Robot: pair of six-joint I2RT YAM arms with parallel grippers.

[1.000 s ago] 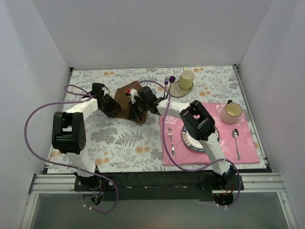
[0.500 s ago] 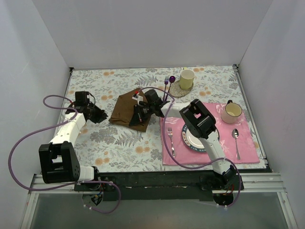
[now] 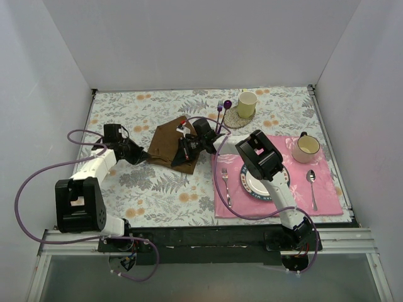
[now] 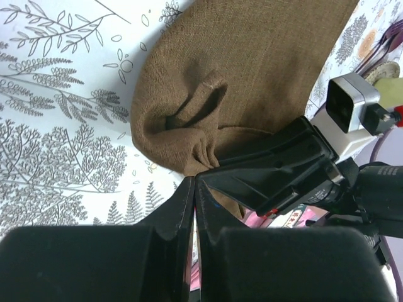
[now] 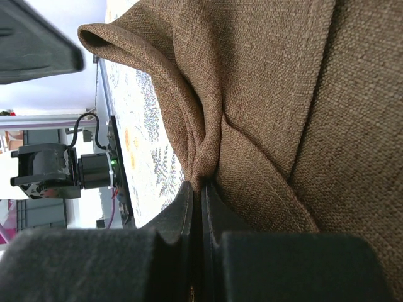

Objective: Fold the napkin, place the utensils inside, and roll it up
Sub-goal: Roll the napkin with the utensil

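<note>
The napkin (image 3: 165, 139) lies bunched mid-tabletop (image 3: 157, 189), open room left and nearer, its right edge hidden under the right gripper (image 5: 200, 192), jaws clamped on a fold; left gripper (image 4: 193, 189) jaws together at its corner, cloth between unclear.

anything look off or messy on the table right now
The napkin lies crumpled rather than flat, its cloth gathered into puckered folds where the right pincer pinches it. Nothing else stands out.
</note>
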